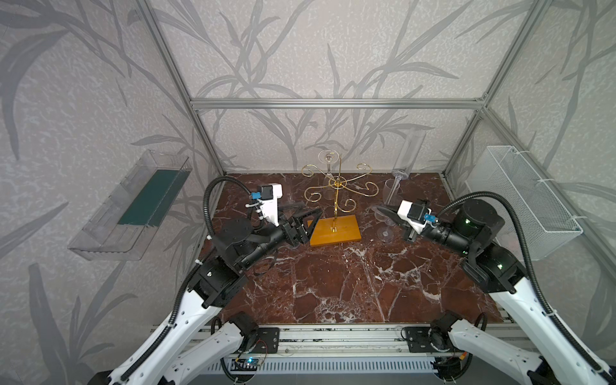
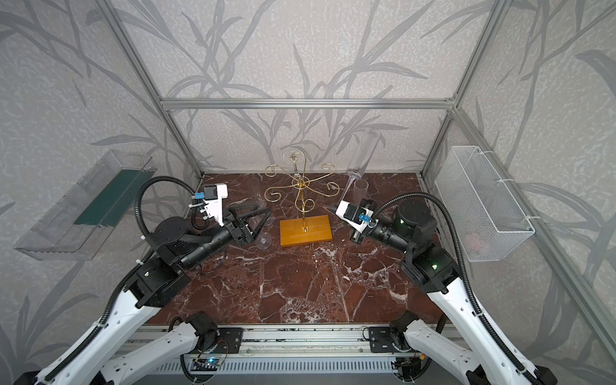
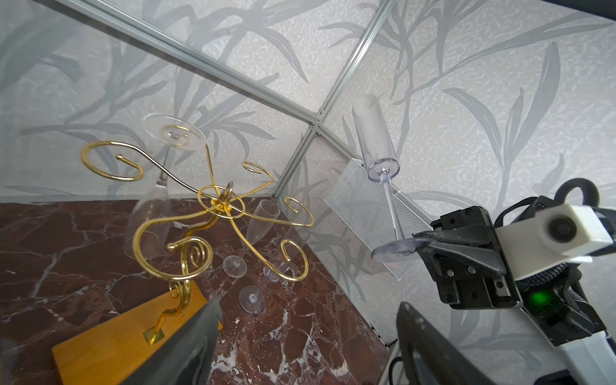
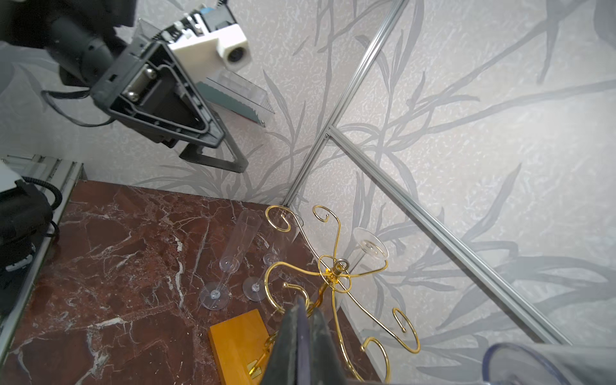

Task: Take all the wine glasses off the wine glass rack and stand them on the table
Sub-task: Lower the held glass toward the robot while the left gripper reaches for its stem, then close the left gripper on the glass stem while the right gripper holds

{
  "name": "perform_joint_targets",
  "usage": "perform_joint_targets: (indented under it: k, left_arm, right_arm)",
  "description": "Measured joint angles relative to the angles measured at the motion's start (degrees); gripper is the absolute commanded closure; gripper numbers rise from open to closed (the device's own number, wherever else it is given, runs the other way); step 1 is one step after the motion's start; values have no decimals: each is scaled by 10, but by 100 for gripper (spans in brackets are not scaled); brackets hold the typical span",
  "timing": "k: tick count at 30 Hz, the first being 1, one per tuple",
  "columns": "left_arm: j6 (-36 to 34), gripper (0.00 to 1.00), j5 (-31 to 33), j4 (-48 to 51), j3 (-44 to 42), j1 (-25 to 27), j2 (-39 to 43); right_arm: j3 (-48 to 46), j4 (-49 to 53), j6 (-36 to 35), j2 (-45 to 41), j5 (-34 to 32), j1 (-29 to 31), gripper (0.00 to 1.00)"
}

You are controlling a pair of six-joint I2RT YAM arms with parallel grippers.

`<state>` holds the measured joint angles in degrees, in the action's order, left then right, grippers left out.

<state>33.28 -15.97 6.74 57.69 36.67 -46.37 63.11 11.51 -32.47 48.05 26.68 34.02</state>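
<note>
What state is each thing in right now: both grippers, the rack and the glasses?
left gripper: open, empty.
right gripper: shut on the held flute's foot.
held flute: clear of the rack, bowl up, tilted.
hanging glass: upside down on one rack arm.
wine glass rack: upright, its other arms empty.
standing flutes: upright beside the rack.

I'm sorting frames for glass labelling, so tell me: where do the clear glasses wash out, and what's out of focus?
In both top views, even light, but the held champagne flute fades into the wallpaper; in the left wrist view, the hanging wine glass reads clearly, while the fingers of the left gripper blur; in the right wrist view, the shut right gripper is blurred.
</note>
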Motion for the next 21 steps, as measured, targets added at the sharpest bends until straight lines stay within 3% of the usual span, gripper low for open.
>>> perform_joint_targets:
  k: [6,13,21]
  left_arm:
    - [14,20,-103,-19,3,0,-64]
    - [29,24,-212,-36,3,0,-121]
    - [38,33,-280,-40,3,10,-140]
  right_arm:
    - [-89,-11,-96,-50,-64,114,100]
    - [-136,-14,-193,-43,-182,264,100]
    - [-142,-59,-240,-16,-239,305,100]
